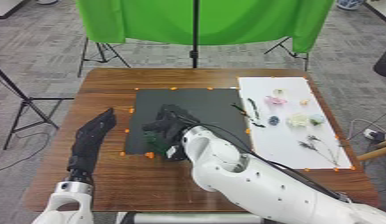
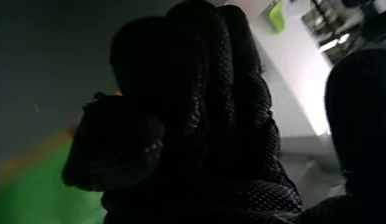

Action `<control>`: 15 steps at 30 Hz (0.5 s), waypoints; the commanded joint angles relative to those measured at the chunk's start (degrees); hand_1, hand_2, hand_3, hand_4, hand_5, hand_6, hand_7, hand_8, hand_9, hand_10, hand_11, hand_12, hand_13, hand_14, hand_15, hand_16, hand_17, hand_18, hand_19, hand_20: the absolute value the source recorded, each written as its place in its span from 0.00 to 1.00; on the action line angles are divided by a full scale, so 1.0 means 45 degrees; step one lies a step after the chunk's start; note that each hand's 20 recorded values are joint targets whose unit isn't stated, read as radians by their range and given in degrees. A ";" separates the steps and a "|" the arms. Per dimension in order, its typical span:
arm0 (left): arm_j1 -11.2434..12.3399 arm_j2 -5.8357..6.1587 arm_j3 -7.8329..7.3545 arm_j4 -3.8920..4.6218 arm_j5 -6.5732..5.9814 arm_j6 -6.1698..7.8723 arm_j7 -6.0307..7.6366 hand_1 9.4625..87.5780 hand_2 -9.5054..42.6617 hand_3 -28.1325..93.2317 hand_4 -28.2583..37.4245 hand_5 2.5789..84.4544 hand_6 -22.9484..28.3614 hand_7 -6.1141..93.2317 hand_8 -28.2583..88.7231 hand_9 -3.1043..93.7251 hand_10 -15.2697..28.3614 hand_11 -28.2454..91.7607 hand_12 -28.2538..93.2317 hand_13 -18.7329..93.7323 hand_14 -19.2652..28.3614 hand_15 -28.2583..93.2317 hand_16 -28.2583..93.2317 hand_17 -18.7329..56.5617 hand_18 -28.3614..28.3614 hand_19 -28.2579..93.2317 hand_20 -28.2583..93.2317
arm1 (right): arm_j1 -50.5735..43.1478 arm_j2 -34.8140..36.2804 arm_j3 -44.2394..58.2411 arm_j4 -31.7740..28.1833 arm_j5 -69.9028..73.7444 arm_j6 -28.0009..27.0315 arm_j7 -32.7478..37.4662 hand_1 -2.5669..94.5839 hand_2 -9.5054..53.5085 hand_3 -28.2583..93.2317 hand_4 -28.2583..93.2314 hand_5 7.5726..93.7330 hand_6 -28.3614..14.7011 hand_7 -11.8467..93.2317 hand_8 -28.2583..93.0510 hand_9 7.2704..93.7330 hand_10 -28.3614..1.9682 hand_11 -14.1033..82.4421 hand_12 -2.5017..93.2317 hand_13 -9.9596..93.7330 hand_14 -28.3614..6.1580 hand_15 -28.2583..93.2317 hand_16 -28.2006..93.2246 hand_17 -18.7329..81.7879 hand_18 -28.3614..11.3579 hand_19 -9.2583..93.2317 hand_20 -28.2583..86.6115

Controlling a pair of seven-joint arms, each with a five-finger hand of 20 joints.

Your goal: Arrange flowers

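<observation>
Status: early stage, by my estimate. Green foliage (image 1: 156,143) is at the near-left part of the dark board (image 1: 154,102), near my right hand (image 1: 174,117), whose grip I cannot tell. My left hand (image 1: 92,132) is straight-fingered. Flowers (image 1: 297,119) on the white sheet (image 1: 271,150) await placement.

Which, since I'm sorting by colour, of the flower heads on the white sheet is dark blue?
The small, round, dark blue flower head, just left of the large cream flower head; all the others are paler.
</observation>
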 commanded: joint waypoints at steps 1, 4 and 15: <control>0.0277 -0.0152 -0.0118 -0.0069 0.0090 -0.0181 -0.0249 0.19 0.10 0.78 0.11 0.49 0.52 0.12 0.20 0.41 0.60 0.31 0.36 0.42 0.71 0.30 0.28 0.28 0.69 0.24 0.38 | -0.0447 0.1340 0.0287 -0.1206 -0.0716 -0.2328 0.0717 0.27 0.20 0.71 0.14 0.85 0.54 0.27 0.18 0.91 0.42 0.49 0.29 1.00 0.65 0.62 0.48 0.87 0.52 1.00 0.52; 0.0287 -0.0152 -0.0139 -0.0093 0.0113 -0.0220 -0.0272 0.19 0.11 0.77 0.11 0.49 0.52 0.12 0.20 0.41 0.60 0.31 0.36 0.42 0.71 0.30 0.28 0.28 0.69 0.24 0.38 | -0.0650 0.1513 0.0394 -0.1466 -0.0403 -0.3078 0.0997 0.28 0.22 0.70 0.14 0.84 0.54 0.26 0.18 0.91 0.41 0.49 0.29 1.00 0.65 0.62 0.49 0.87 0.52 1.00 0.51; 0.0293 -0.0198 -0.0138 -0.0111 0.0146 -0.0357 -0.0417 0.19 0.11 0.78 0.11 0.49 0.52 0.12 0.20 0.41 0.60 0.31 0.36 0.43 0.71 0.30 0.28 0.28 0.69 0.24 0.38 | -0.0808 0.1299 0.0484 -0.1869 0.0654 -0.3831 0.1148 0.28 0.25 0.67 0.15 0.86 0.54 0.26 0.19 0.92 0.39 0.48 0.29 1.00 0.64 0.62 0.49 0.87 0.52 1.00 0.51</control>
